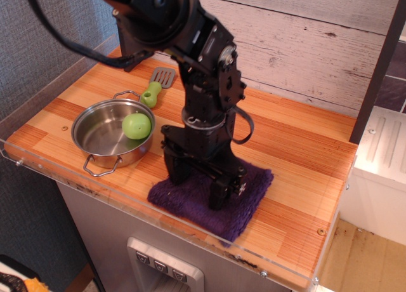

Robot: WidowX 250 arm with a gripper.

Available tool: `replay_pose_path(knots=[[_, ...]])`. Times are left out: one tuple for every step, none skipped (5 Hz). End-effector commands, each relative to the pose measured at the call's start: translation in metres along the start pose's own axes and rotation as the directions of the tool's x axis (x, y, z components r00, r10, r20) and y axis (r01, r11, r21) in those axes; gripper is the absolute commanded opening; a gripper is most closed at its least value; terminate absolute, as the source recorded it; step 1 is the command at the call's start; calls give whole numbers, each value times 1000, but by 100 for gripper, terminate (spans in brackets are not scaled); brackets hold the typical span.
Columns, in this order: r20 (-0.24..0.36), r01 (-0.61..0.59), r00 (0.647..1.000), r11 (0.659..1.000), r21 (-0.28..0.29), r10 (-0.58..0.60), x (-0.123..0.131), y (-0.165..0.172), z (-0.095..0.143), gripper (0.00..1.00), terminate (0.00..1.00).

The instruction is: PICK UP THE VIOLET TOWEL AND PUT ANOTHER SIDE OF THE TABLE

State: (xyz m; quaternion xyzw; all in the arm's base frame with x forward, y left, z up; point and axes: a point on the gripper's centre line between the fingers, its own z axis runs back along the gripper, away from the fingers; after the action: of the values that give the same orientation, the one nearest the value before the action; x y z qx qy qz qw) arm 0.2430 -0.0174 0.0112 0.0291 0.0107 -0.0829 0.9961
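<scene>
The violet towel [209, 202] is a fuzzy, dark purple terry cloth, folded to a rough square. It lies flat on the striped wood counter [304, 152] in the lower middle of the frame, touching the clear acrylic edge guard [95, 190]. The black pincer [198, 185] presses down on the towel, its fingers spread wide apart. At the left, a shiny steel pan [111, 136] holds a smooth green apple [137, 126].

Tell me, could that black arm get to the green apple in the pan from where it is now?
Probably yes. The green apple sits uncovered in the open steel pan, just beside the arm, with nothing over it. But the fingers are down on the violet towel, so they would have to lift off it first.
</scene>
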Motion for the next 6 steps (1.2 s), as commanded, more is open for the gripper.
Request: replay_pose_path(knots=[[60,-18,998,1000,-22,20,20,5,23,100,0],[109,-4,994,1000,-31,7,28,5,45,100,0],[161,19,987,999,-41,-12,25,6,76,100,0],[191,1,981,999,-47,8,23,15,108,100,0],[192,-56,979,996,-75,69,26,32,126,100,0],[184,-77,979,993,-86,92,29,41,132,100,0]])
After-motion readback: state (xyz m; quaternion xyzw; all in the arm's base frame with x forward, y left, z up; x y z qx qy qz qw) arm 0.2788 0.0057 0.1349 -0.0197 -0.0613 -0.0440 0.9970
